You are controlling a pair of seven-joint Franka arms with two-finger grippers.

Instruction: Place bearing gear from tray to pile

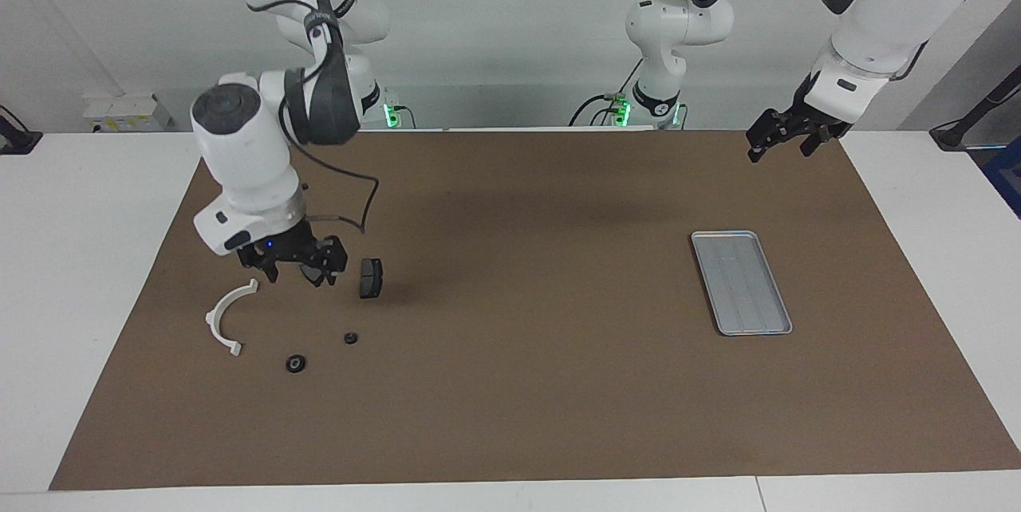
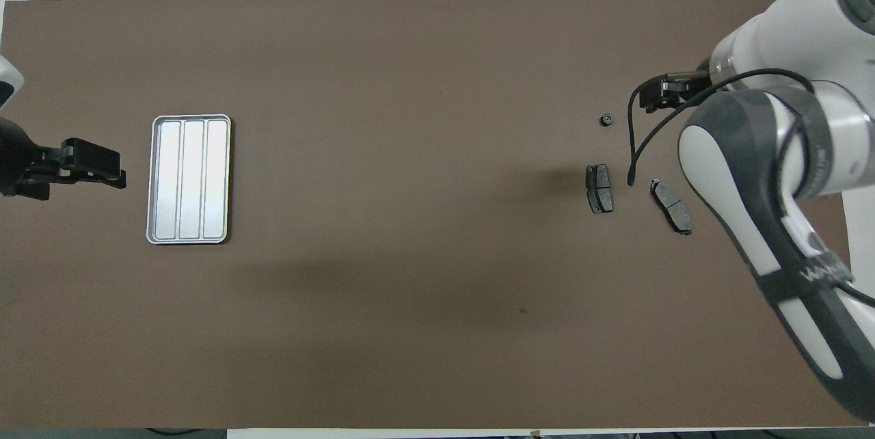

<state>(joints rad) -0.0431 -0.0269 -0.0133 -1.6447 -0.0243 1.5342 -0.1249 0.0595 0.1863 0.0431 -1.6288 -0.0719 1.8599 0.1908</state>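
- Bearing gear [image 1: 350, 337]: a small dark toothed ring that lies on the brown mat [image 1: 526, 416], free of any grip, among the parts of the pile at the right arm's end of the table. It is well apart from the tray [image 1: 741, 281], which shows nothing on its ridged floor.
- Second small ring [image 1: 296, 364]: a similar dark round part, farther from the robots, near the open end of the white half-ring bracket [image 1: 228, 315]. Which of the two counts as the task's gear cannot be told for certain.
- Right gripper [image 1: 293, 259]: raised over the pile with its jaws wide and nothing between them.
- Left gripper [image 1: 786, 134]: waits in the air near the mat's edge at the left arm's end, jaws wide and empty.
- Step in hand, as a judgement: the placing looks done, and the sound move is to lift the right arm straight clear, so that neither fingers nor cable sweep the loose parts.
- Count: one tray; one bracket; two small rings; two dark brake-pad plates, one [image 2: 599, 188] lying beside the other [image 2: 671, 205], which the right gripper hides in the facing view.
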